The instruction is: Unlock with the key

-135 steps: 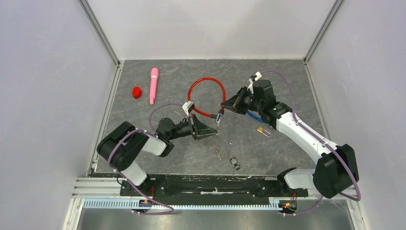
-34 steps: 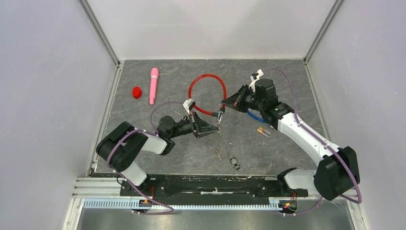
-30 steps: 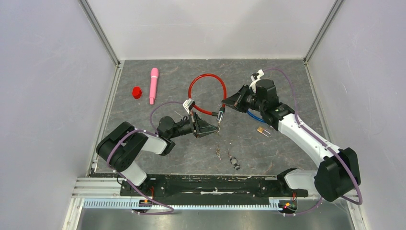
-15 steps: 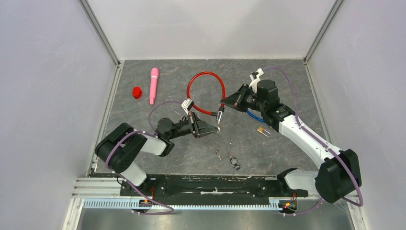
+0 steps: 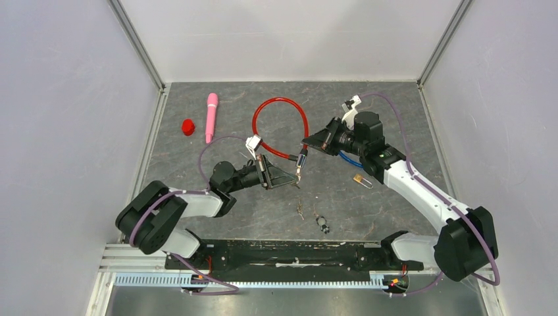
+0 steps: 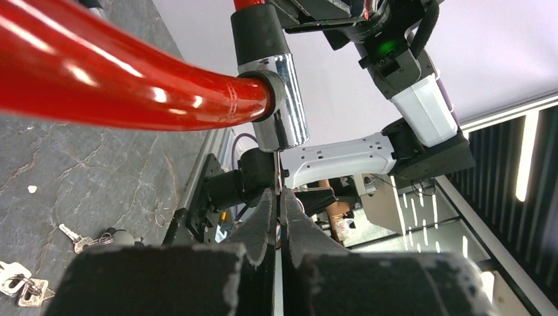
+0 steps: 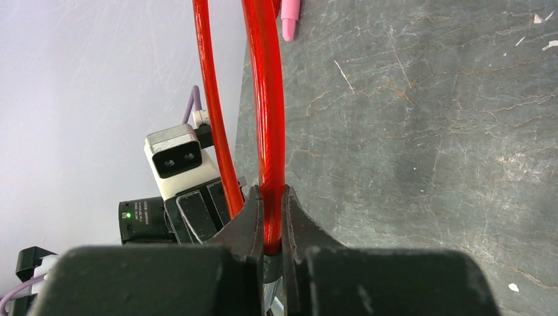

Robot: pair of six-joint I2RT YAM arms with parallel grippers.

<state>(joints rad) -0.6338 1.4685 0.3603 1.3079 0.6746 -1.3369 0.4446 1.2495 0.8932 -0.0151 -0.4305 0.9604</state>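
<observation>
Cable loop (image 5: 279,99) drifts leftward, pinched in the shut right tool (image 5: 306,141); the left tool (image 5: 294,180), closed on the key (image 6: 277,172), now sits just below the barrel (image 6: 279,118), so insertion looks near

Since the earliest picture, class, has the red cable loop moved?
Yes. The red cable loop has shifted slightly up and left in the top view, nearer the unmoved pink pen.
</observation>
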